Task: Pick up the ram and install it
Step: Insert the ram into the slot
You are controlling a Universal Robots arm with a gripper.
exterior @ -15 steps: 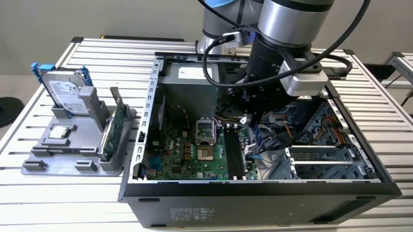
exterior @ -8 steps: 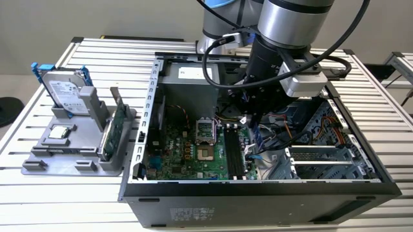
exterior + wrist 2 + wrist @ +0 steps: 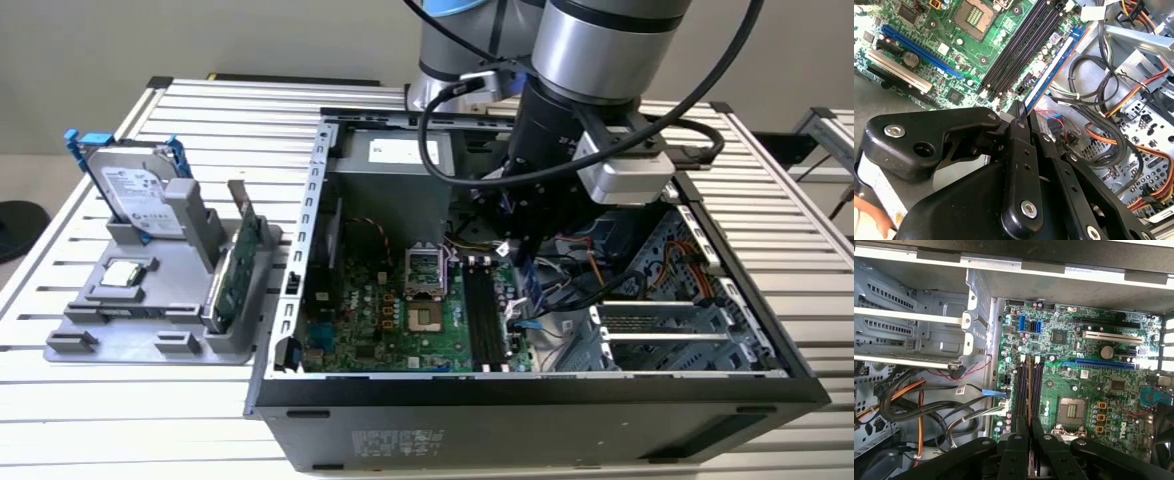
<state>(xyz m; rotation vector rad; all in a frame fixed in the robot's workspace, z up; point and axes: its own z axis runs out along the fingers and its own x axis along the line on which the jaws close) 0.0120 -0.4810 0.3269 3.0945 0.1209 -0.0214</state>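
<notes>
Gripper (image 3: pixel 514 243): in the exterior view, hung from the arm inside the open computer case (image 3: pixel 310 200), low over the motherboard (image 3: pixel 387 310) at the far end of the memory slots (image 3: pixel 483 318).
Holder, exterior view: grey parts stand (image 3: pixel 147 300) on the table at the exterior view's left, carrying the hard drive (image 3: pixel 131 185) and the green expansion card (image 3: pixel 234 275); well apart from the arm.
Grip, second wrist view: black fingers (image 3: pixel 1021 150) pressed together on the near end of the ram (image 3: pixel 1054 62), which ran edge-on away from them.
Ram position, second wrist view: its blue-looking edge lay along the outer side of the black slots (image 3: pixel 1021 42), beside them, not yet down in one as far as could be judged.
Cables, second wrist view: loose black and orange wiring (image 3: pixel 1109 125) just beside the ram's outer side.
Line-up, first wrist view: the ram (image 3: pixel 1029 390) seen end-on as a thin strip between the slot rails (image 3: pixel 1021 390), fingers (image 3: pixel 1015 447) pinching it.
Seating, judgement: not clicked home.
Doing it well, judgement: keep the stick upright and parallel to the slot, centre it over one channel, clear the cables, press straight down evenly.
</notes>
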